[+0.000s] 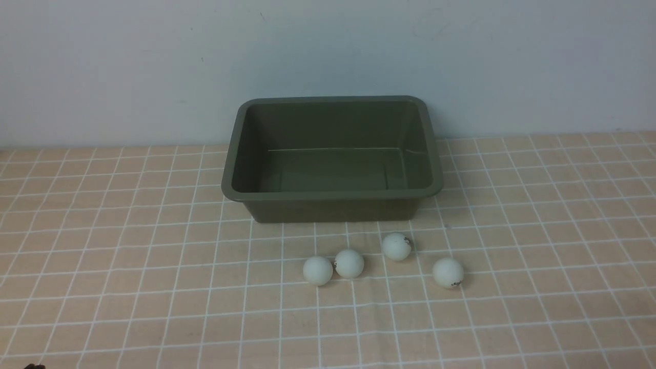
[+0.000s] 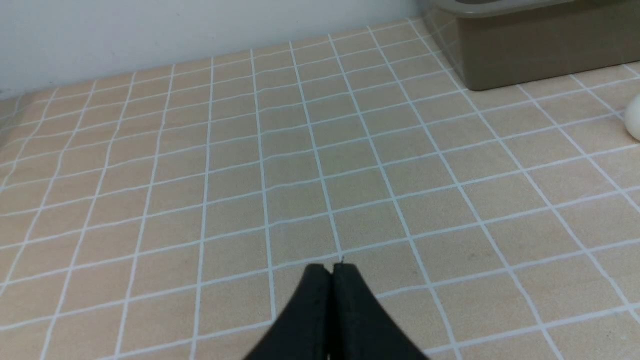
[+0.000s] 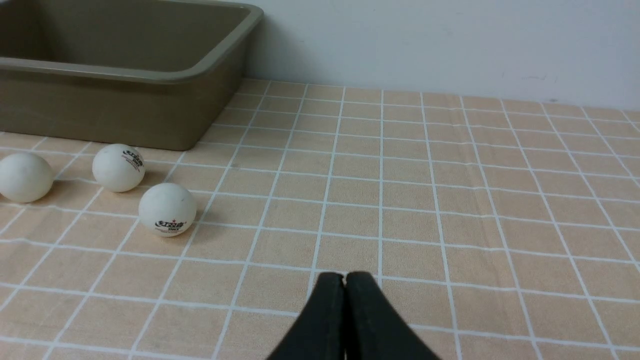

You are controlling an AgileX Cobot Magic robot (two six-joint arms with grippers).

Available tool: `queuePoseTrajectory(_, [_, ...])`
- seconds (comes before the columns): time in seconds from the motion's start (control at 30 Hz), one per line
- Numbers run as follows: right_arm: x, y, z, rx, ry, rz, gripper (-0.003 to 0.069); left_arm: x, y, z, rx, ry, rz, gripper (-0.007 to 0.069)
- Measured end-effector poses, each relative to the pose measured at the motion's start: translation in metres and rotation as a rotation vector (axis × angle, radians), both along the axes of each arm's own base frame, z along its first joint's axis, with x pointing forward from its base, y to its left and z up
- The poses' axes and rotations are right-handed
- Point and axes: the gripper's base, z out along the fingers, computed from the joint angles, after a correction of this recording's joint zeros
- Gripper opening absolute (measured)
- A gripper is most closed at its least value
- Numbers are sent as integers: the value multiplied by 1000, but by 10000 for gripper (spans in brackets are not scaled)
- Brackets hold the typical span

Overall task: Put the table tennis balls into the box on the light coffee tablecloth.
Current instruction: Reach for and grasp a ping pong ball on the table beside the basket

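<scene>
Opening stage: no ball taken yet. Your right gripper (image 3: 345, 277) has its jaws pressed together on nothing, low over the light coffee tablecloth (image 1: 128, 256). Your left gripper (image 2: 330, 270) is likewise closed and empty, over bare cloth.

The four table tennis balls (image 1: 349, 264) lie on the cloth just in front of the box (image 1: 333, 210): two side by side at the left, one closer to the box, and one apart at the right. They are matte white, some with a small dark print. The box is dark olive green, with rounded corners and a flared rim, and it is empty.

Next move, as judged: part your left jaws, then lower them astride the nearest ball (image 3: 167, 209). Being round and light, it will likely roll if nudged.
</scene>
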Motion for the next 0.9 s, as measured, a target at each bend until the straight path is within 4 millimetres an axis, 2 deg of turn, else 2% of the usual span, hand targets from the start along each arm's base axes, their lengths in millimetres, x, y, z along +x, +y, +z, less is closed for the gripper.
queuePoseTrajectory(0.63, [0, 0, 3, 14, -21, -5, -18, 0, 0, 0, 0, 0, 0, -69])
queuePoseTrajectory(0.7, [-1, 0, 16, 44, -39, -5, -18, 0, 0, 0, 0, 0, 0, -69])
queuePoseTrajectory(0.77, [-7, 0, 47, 52, -102, 2, -18, 0, 0, 0, 0, 0, 0, -69])
queuePoseTrajectory(0.83, [-14, 0, 69, 39, -134, 10, -18, 0, 0, 0, 0, 0, 0, -69])
queuePoseTrajectory(0.9, [-19, 0, 81, 32, -149, 14, -18, 0, 0, 0, 0, 0, 0, -69])
